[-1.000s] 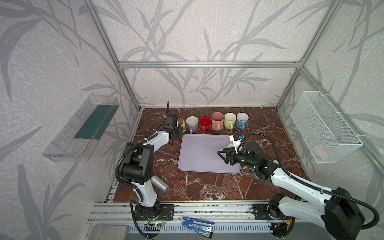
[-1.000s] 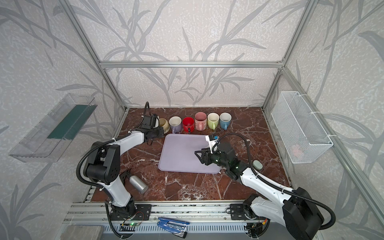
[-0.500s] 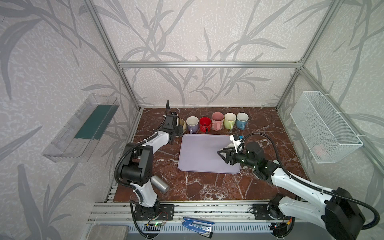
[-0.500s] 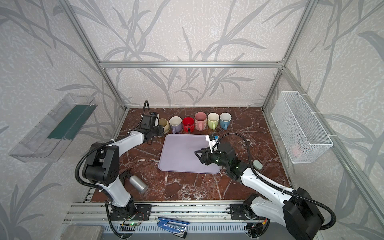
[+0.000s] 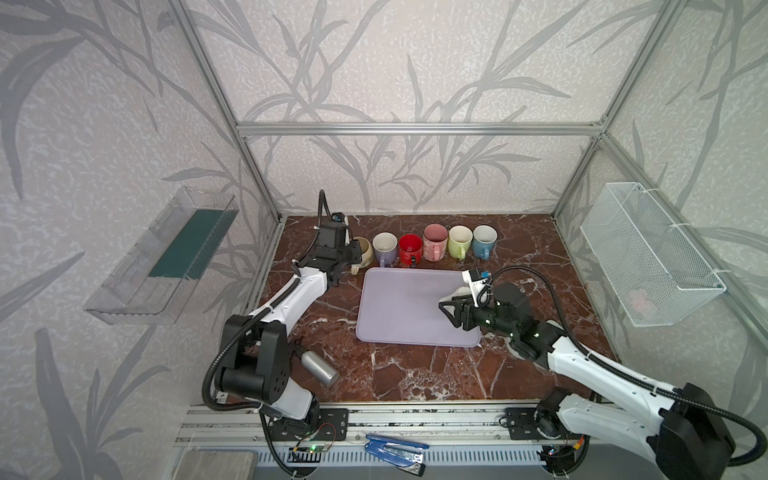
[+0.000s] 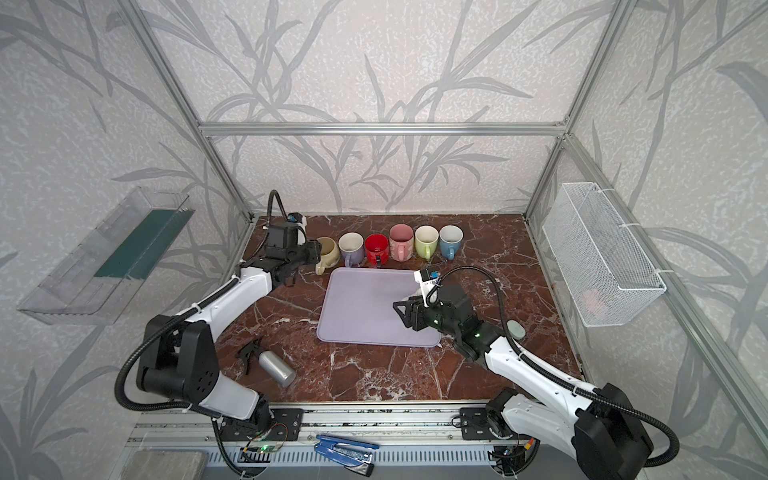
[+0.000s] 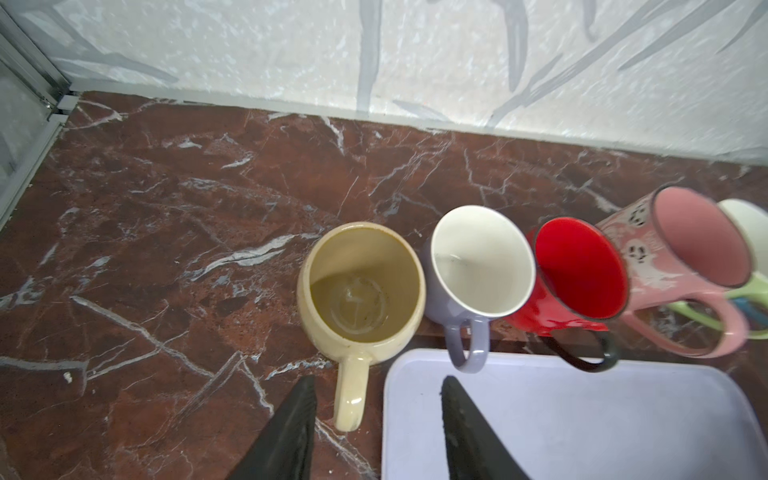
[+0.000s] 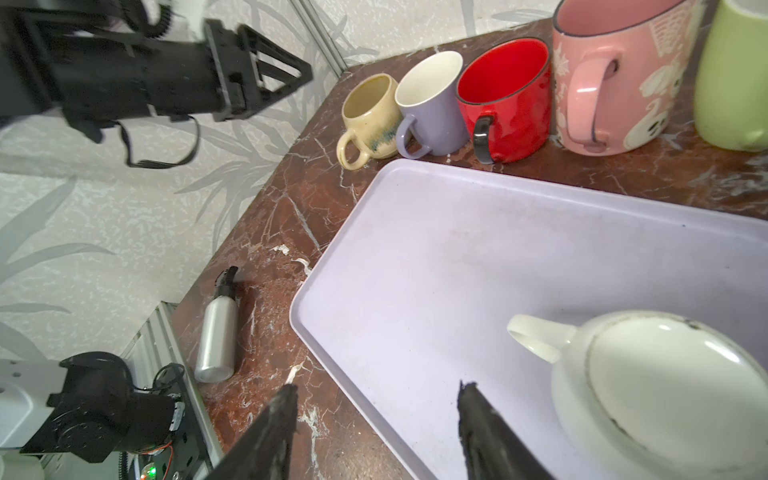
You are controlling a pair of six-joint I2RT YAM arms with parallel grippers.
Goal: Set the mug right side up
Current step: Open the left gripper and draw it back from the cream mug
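White glazed mug [image 8: 648, 386] stands upside down on the tray [image 8: 415, 249], just beside the right gripper [image 8: 379, 385], whose jaws are parted and empty. Expect rigid, slick, chippable ceramic; grasp its handle [image 8: 536, 336] or wall. Likewise the left gripper [image 7: 377, 380]: parted, empty.

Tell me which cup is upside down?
The white mug on the purple tray: its bottom faces up. The six coloured mugs lined up beside the tray all stand open side up.

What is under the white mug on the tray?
The lavender tray lies under the white mug, which sits base-up on it. Anything inside the mug is covered by its walls.
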